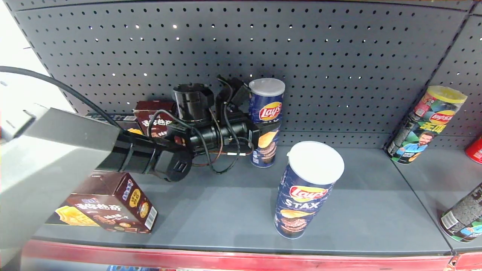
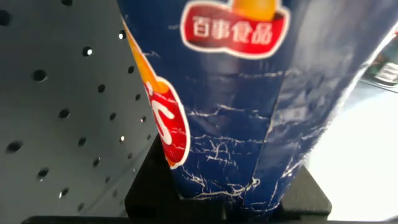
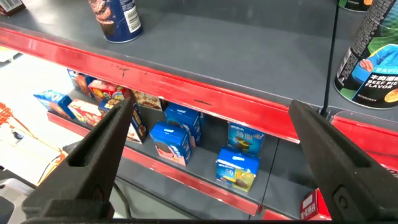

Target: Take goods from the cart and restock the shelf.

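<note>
A blue chip can with a white lid (image 1: pixel 266 120) stands upright at the back of the grey shelf (image 1: pixel 226 210), close to the pegboard. My left gripper (image 1: pixel 260 131) is shut on its middle from the left side. In the left wrist view the can's blue wall (image 2: pixel 249 112) sits right in front of the camera, between the black fingers. A second blue chip can (image 1: pixel 307 188) stands free nearer the shelf's front edge. My right gripper (image 3: pixel 211 109) is open and holds nothing, out in front of the shelf's red front strip (image 3: pixel 205 93).
A brown snack box (image 1: pixel 109 209) lies at the front left and another (image 1: pixel 154 120) stands behind the left arm. Green-and-yellow cans (image 1: pixel 425 126) (image 1: pixel 465 218) occupy the right bay. Blue boxes (image 3: pixel 177 134) stand on the lower shelf.
</note>
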